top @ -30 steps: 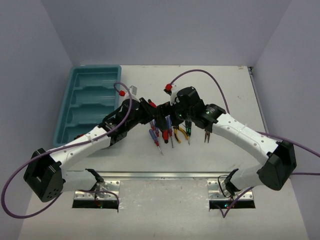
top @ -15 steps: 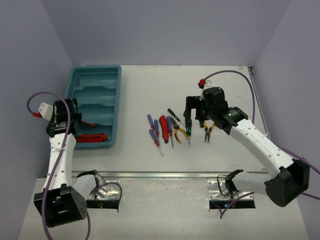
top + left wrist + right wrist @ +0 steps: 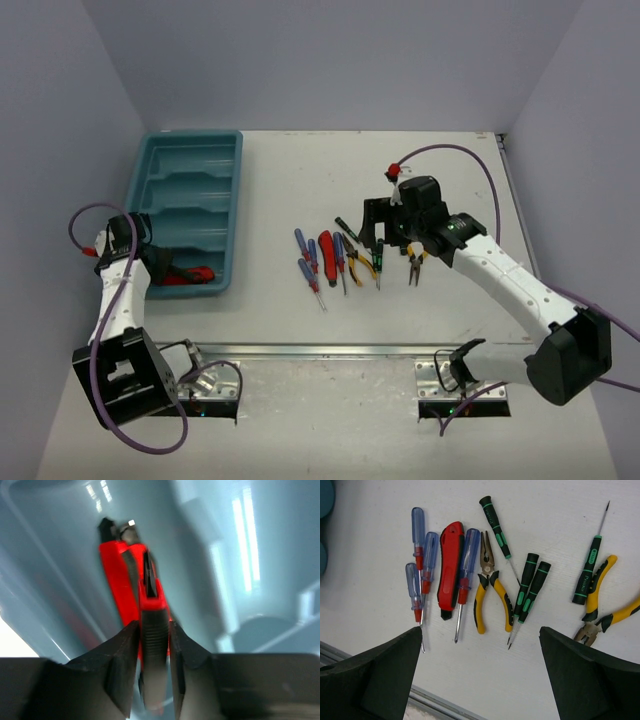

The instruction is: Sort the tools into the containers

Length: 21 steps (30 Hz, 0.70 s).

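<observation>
Blue screwdrivers [image 3: 470,545] 4 | green screwdrivers [image 3: 527,577] 4 | pliers [image 3: 479,600] 2 | cutters [image 3: 451,560] 2 | left tool [image 3: 152,625] pinches one | right tool [image 3: 480,632] spread

4 blue screwdrivers [image 3: 470,545], 4 green screwdrivers [image 3: 527,580], 2 pliers [image 3: 487,575].

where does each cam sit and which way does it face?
Top external: above, behind the bases, looking down on the table; both arms show, left gripper at the teal tray, right gripper above the loose tools.
Left wrist: faces into the tray past fingers shut on a red tool.
Right wrist: faces down at a slant on the tools between open fingers.
Shared: top and right wrist both show the red utility knife.
</observation>
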Tool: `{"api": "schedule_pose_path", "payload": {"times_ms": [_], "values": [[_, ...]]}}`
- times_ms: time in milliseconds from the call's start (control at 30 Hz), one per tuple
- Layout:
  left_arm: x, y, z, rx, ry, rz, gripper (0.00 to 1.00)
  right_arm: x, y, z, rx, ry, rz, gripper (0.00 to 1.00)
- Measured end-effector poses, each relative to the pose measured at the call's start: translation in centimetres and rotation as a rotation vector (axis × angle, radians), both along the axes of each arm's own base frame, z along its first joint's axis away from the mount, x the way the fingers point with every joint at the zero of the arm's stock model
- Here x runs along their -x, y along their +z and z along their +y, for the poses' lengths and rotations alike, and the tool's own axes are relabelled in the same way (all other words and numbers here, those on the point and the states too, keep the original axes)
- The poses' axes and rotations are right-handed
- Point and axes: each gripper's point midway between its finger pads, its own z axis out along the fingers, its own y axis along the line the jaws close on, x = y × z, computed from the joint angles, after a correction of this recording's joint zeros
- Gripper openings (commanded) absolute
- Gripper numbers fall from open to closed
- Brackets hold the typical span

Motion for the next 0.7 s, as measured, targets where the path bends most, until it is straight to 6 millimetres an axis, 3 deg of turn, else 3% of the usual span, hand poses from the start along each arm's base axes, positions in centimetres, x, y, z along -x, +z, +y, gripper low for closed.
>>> {"api": "schedule_pose_path", "payload": {"times_ms": [167,367,500,600,700], "values": [[-0.6,1.5,-0.1,-0.017,-0.009,-0.07,1.0,0.0,-0.6,0.8,-0.017,0.026,0.022,0.99],[-0.6,2.3,-0.5,-0.006,-0.019,-0.093,1.0,-0.1,-2.5,1.9,-0.024,0.059,0.096,0.99],[-0.8,5.3,-1.0,-0.032,-0.049,-0.19,1.0,-0.4,-4.2,3.3,-0.016,0.073,0.152,0.97],[-1.5,8.9,-1.7,-0.072,-0.115,-0.324,1.0,-0.5,-5.2,4.9,0.008,0.075,0.192,0.83],[-1.8,12.8,-3.2,-0.127,-0.228,-0.486,1.0,-1.9,-6.0,7.7,0.032,0.078,0.201,0.63]]}}
